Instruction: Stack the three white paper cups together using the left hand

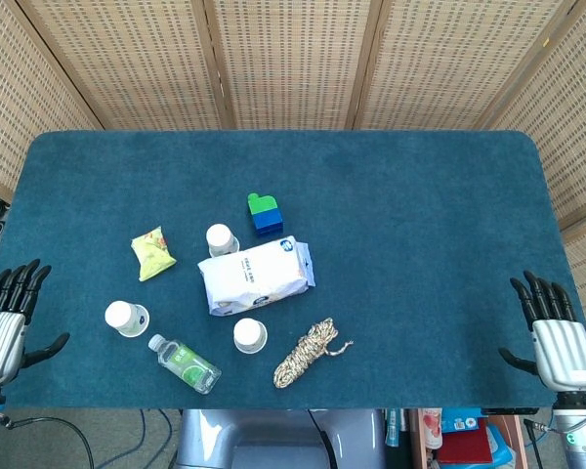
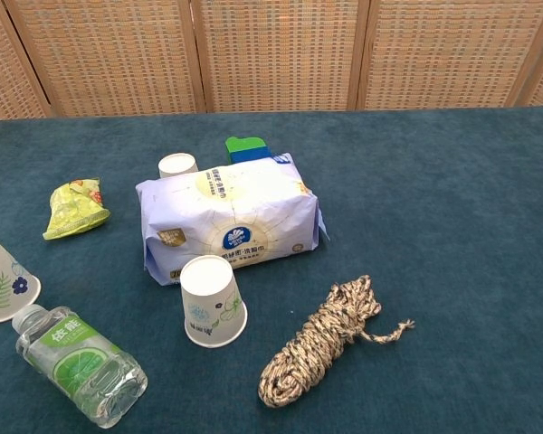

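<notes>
Nothing is stacked yet: the left hand (image 1: 4, 330), fingers spread and empty at lower left, must reach the nearest upturned white paper cup (image 1: 126, 318).

Screened lab: rattan panels (image 1: 293, 59), carpeted table (image 1: 420, 244)

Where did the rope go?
The rope lies near the table's front edge in the head view, just right of the front paper cup and below the white tissue pack.
</notes>
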You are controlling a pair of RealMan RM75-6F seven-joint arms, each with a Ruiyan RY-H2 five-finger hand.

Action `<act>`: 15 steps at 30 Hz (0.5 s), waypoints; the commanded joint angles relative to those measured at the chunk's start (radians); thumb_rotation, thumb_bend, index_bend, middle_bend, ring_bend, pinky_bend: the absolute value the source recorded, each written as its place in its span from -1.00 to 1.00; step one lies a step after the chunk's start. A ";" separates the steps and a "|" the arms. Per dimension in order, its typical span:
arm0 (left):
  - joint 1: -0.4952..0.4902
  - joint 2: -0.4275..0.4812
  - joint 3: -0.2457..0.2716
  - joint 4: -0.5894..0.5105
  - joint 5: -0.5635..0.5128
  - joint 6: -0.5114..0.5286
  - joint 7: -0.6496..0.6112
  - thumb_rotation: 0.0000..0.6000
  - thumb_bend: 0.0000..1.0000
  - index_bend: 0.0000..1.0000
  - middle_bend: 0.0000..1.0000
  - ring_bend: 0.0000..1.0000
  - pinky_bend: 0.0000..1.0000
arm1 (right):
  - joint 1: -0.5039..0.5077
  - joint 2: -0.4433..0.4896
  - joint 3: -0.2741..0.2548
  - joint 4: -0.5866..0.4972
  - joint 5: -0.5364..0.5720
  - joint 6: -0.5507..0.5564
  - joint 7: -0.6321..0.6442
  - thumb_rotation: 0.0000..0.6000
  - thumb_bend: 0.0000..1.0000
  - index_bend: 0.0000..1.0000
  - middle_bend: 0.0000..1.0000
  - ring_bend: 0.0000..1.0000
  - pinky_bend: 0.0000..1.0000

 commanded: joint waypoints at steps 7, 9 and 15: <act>-0.106 0.119 0.011 -0.102 0.108 -0.120 -0.018 1.00 -0.56 -0.85 -1.00 -1.00 -1.00 | 0.001 -0.001 0.002 0.005 0.004 -0.002 0.009 1.00 -1.00 -1.00 -1.00 -1.00 -1.00; -0.134 0.152 0.012 -0.131 0.126 -0.158 -0.014 1.00 -0.56 -0.83 -1.00 -1.00 -1.00 | 0.001 -0.002 0.002 0.007 0.007 -0.006 0.009 1.00 -1.00 -1.00 -1.00 -1.00 -1.00; -0.215 0.221 0.009 -0.216 0.147 -0.274 -0.015 1.00 -0.56 -0.66 -1.00 -1.00 -1.00 | 0.002 0.001 0.006 0.008 0.011 -0.006 0.024 1.00 -1.00 -1.00 -1.00 -1.00 -1.00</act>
